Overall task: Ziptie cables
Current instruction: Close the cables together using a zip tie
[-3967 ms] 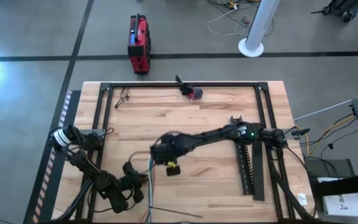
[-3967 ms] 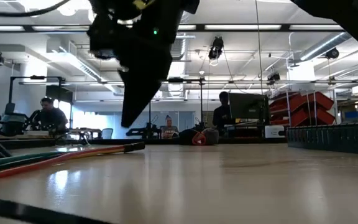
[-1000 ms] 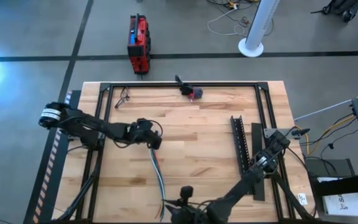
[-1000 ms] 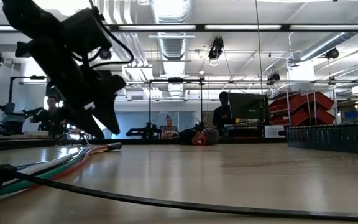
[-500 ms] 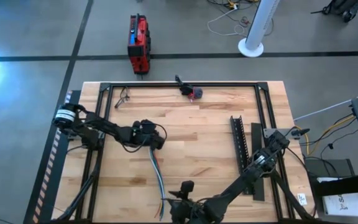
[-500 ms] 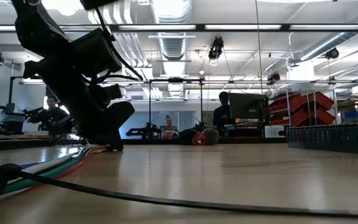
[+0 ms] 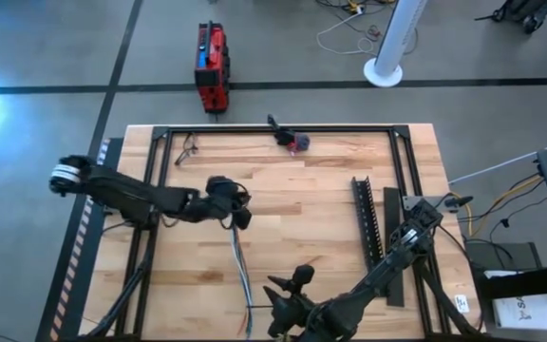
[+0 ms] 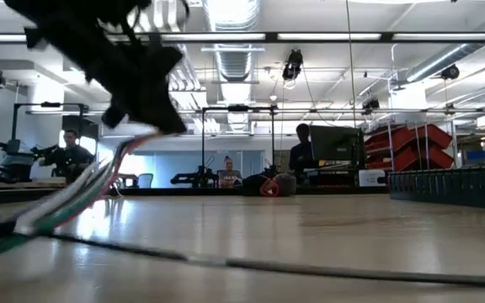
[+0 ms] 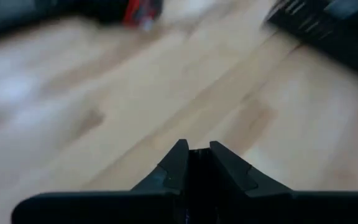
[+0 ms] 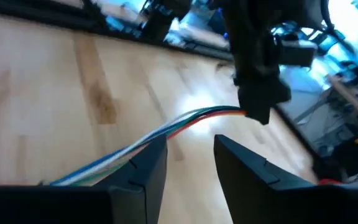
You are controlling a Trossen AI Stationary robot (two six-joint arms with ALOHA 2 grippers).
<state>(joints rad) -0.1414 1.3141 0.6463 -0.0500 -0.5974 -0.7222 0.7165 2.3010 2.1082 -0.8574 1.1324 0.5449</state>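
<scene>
While one end of the cables (image 7: 239, 264) is held clenched in the left tool (image 7: 238, 218) and raised off the tabletop (image 7: 311, 199), the released right tool (image 7: 275, 306) is poised near their other end, where tying is judged to need a tie looped round.

Left wrist view: bench (image 9: 104, 93) blurred, red obj (image 9: 135, 9) at far edge unidentifiable. Left claw (image 7: 240, 218) fingertips visible in high view. Cables (image 7: 244, 275) near end cut off at bench front edge. Low view: cables' near part blurred.
</scene>
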